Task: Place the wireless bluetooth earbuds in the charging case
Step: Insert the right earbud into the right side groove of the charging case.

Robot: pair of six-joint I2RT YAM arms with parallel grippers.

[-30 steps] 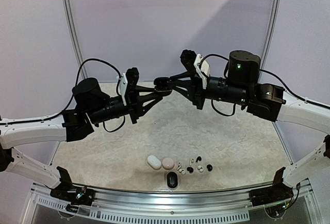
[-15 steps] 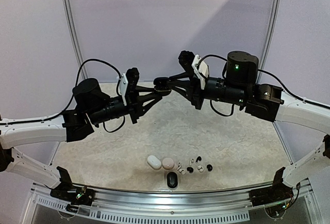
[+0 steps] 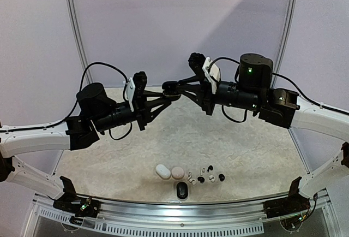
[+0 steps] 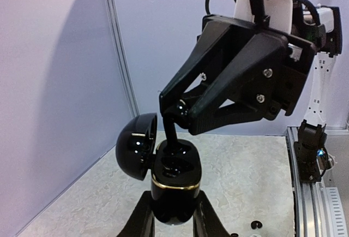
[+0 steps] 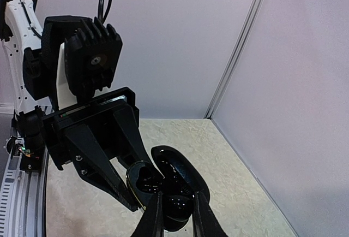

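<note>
My left gripper is shut on a glossy black charging case with a gold band, held upright high above the table, its lid swung open to the left. My right gripper comes from the right, shut on a black earbud whose stem reaches into the case's far socket. In the right wrist view the earbud sits between my right gripper's tips, against the open case. In the top view both grippers meet at the case. Several loose white and black earbuds lie near the front edge.
A white oval case, a pink one and a black one lie at the table's front edge beside the loose buds. Purple walls close the back and sides. A metal rail runs along the front.
My right arm has edged slightly left toward the held case. The left arm and the things on the table have not moved.
</note>
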